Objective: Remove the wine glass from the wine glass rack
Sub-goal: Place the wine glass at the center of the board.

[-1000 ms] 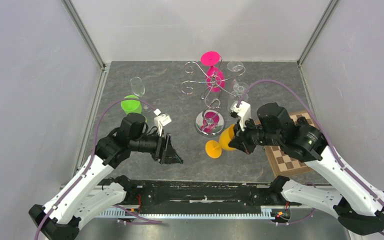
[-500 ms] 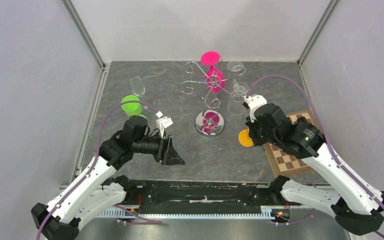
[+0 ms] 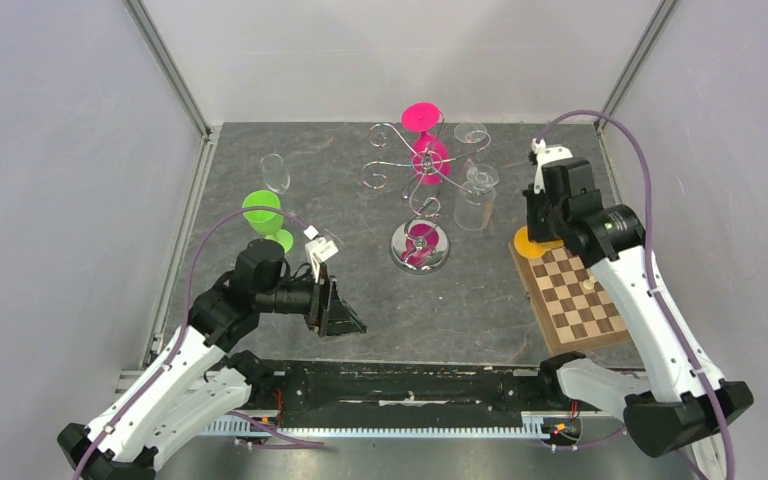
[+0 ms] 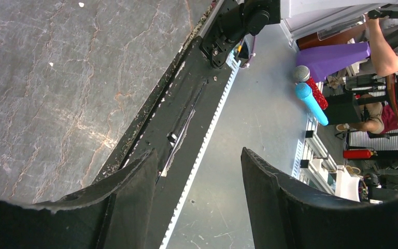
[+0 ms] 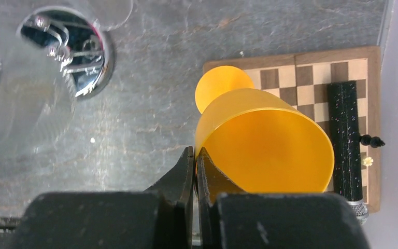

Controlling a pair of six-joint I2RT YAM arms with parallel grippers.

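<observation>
A grey marbled table (image 3: 290, 250) floors a white-walled booth. At its near edge the left claw (image 4: 198, 153) hangs with its two black fingers spread well apart, nothing between them and nothing touching them. Under it lie only the table's edge and the black rail (image 4: 181, 104) along it. A green glass (image 3: 262, 212) stands just beyond this claw, a little to its left.

Further in, on the right, the right claw (image 5: 194, 158) is pinched tight on the rim of an orange wine glass (image 5: 264, 142), one finger inside the bowl and one outside. The glass hangs upright beneath the claw, its round foot over the corner of a chessboard (image 5: 311, 67). The foot does not touch the board. A black stick-like object (image 5: 346, 129) lies on the board to the claw's right.

To the claw's left, well apart from the held glass, stands the chrome wine glass rack (image 3: 419, 245), with a pink glass (image 3: 430, 158) among its arms. A clear glass (image 3: 475, 195) shows between rack and claw.
</observation>
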